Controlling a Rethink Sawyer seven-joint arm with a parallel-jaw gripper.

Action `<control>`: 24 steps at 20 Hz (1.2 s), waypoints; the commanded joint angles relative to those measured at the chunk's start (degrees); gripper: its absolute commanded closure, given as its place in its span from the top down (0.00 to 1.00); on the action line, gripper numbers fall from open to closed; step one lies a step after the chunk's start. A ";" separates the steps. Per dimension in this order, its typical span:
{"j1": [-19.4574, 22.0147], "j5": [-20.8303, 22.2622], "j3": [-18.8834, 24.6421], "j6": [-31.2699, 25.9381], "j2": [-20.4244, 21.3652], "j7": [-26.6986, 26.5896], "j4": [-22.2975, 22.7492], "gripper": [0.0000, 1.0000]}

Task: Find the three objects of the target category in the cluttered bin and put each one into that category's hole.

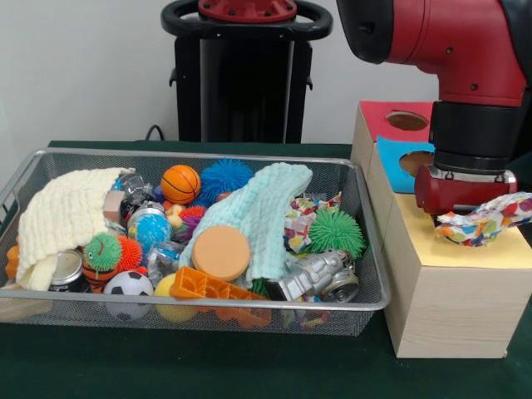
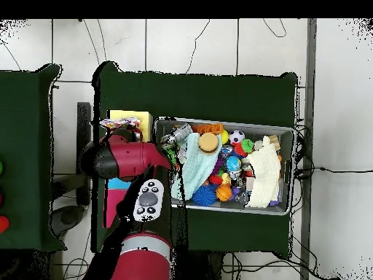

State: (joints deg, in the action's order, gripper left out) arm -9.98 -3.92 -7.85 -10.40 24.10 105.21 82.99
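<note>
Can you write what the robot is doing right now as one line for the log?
arm: over wooden box | claw: grip hidden | crinkly paper: above yellow panel | bin: full of toys

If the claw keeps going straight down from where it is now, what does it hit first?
Likely the yellow top of the wooden box. The claw hangs just above it with the crumpled patterned wrapper beneath, so the wrapper would touch first. Depth is uncertain.

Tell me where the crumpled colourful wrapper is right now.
In the front view the wrapper is at the right, under the gripper, above the wooden box's yellow top, outside the wire bin.
</note>
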 commanded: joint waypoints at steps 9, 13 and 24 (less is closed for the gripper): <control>0.34 1.94 0.65 -10.94 -3.87 5.34 7.03 1.00; 0.09 2.11 0.41 -15.15 -1.23 4.24 7.95 1.00; -0.22 2.86 -0.12 -19.68 1.58 3.32 8.50 1.00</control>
State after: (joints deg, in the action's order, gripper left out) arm -10.25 -3.89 -8.31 -15.75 26.44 105.21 83.25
